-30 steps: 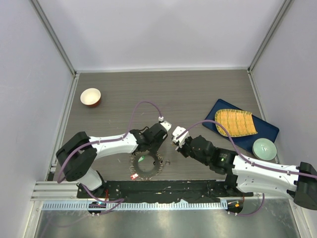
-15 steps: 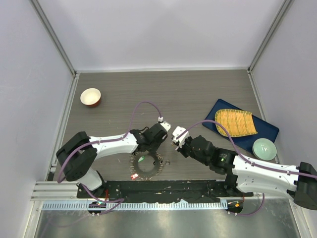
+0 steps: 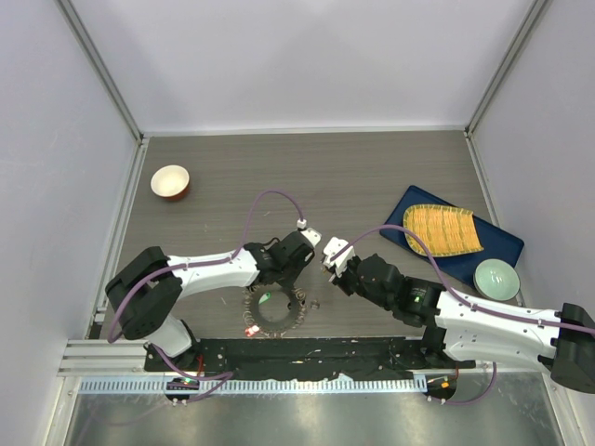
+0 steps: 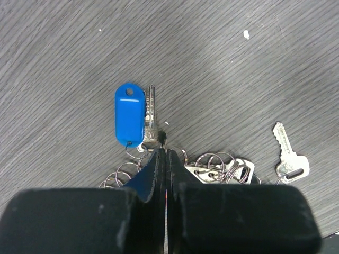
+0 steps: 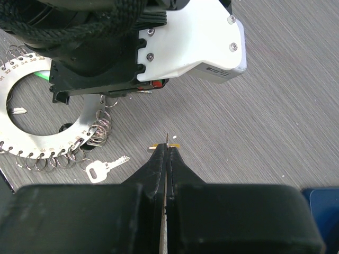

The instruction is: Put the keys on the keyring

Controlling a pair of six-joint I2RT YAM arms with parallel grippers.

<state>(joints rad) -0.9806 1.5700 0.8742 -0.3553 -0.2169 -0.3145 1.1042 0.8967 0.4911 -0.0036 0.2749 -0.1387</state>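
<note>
Top external view: the left gripper (image 3: 298, 277) & the right gripper (image 3: 326, 266) stand tip to tip, just beside each other, above the far-right edge of the flat grey metal keyring with toothed rim (image 3: 275, 313). The keyring lies flat on the dark wood-grain table (image 3: 372, 177), close to the arm bases. A red plastic tag (image 3: 249, 328) sits at its near-left rim, and a green plastic tag (image 3: 267, 297) shows in its hole.

Left wrist view: jaws pressed fully together, no gap; if sth. thin is pinched I cannot tell. The tips reach the head of a small silver key with blue plastic tag (image 4: 130, 113), which lies flat on the table. Many small wire rings (image 4: 214, 165) are bunched right of the tips, & a loose plain silver key (image 4: 288, 156) lies apart, further right.

Right wrist view: jaws also closed, clamping a small silver key with yellow plastic tag (image 5: 167, 141) seen edge-on; only a thin metal point & bits of yellow show.

Far side: round red-and-white bowl (image 3: 170, 182) at left, blue tray (image 3: 502, 243) at right.
</note>
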